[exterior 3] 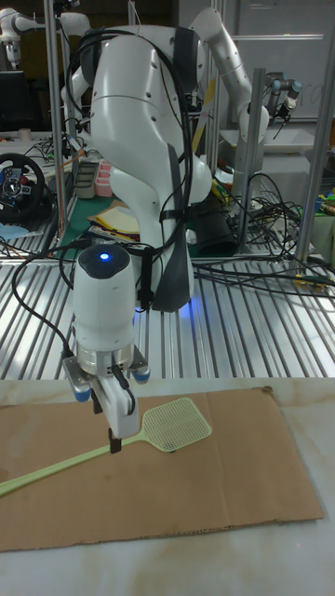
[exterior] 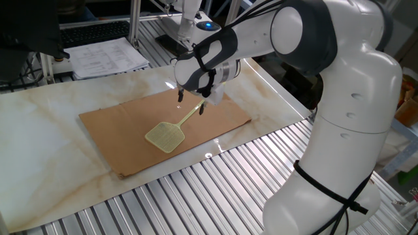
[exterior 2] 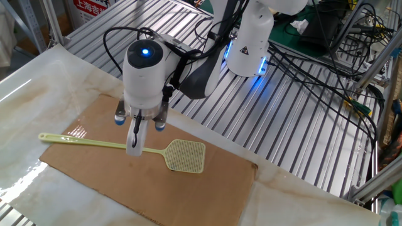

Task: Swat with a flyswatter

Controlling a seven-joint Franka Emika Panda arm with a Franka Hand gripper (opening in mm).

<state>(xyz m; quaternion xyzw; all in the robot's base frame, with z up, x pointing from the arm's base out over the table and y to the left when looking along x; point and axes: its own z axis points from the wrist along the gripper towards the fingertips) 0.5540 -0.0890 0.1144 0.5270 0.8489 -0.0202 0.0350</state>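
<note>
Open, empty pincer (exterior: pixel 190 104) straddles flyswatter (exterior: pixel 171 130) handle mid-cardboard (exterior: pixel 117 124), edges well clear.
</note>
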